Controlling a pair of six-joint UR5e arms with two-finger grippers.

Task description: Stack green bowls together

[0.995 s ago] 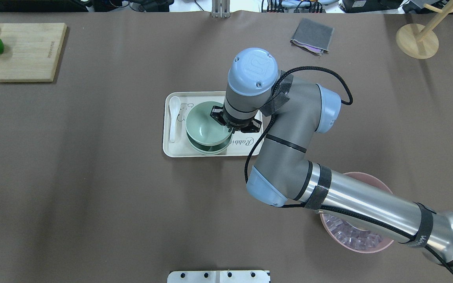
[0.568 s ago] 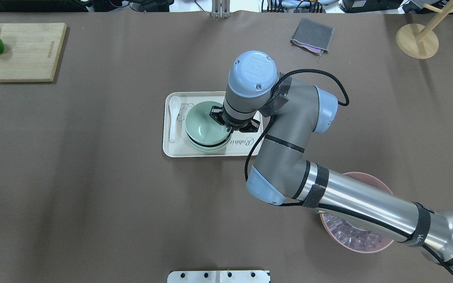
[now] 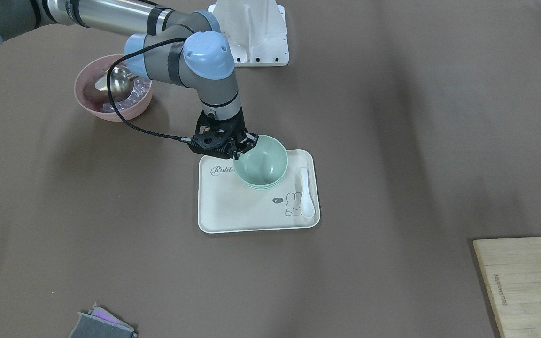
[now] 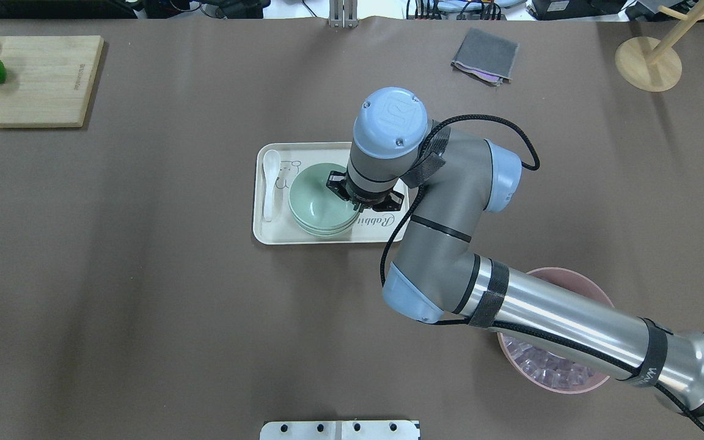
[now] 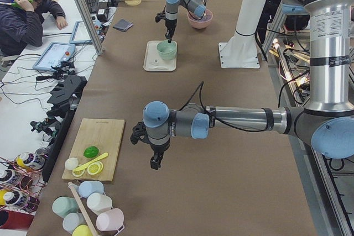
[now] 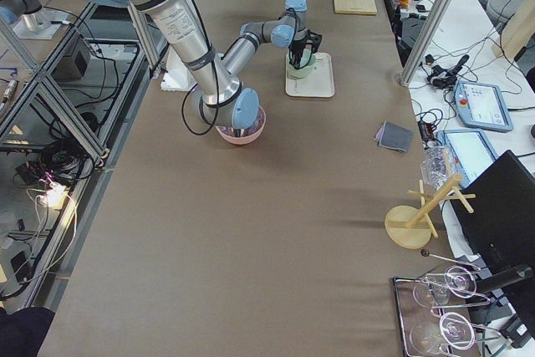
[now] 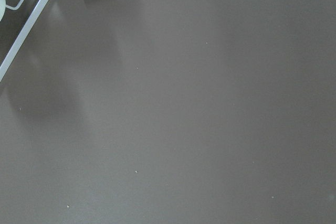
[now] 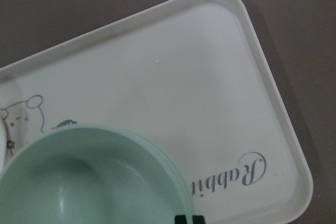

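Three pale green bowls (image 4: 318, 205) sit nested in one stack on the cream tray (image 4: 264, 235), also in the front view (image 3: 263, 165) and the right wrist view (image 8: 79, 182). My right gripper (image 4: 351, 200) is at the stack's right rim, shut on the top bowl's edge, one finger inside and one outside; it also shows in the front view (image 3: 244, 146). My left gripper (image 5: 156, 161) shows only in the exterior left view, hanging over bare table near the cutting board; I cannot tell if it is open or shut.
A white spoon (image 4: 271, 183) lies on the tray's left side. A pink bowl (image 4: 572, 382) with ice cubes and a metal scoop sits under my right forearm. A cutting board (image 4: 40, 79) with fruit is far left, a grey cloth (image 4: 485, 55) and wooden stand (image 4: 648, 61) far right.
My right gripper has come down with the top green bowl, which now sits lower and nested in the two bowls beneath it.
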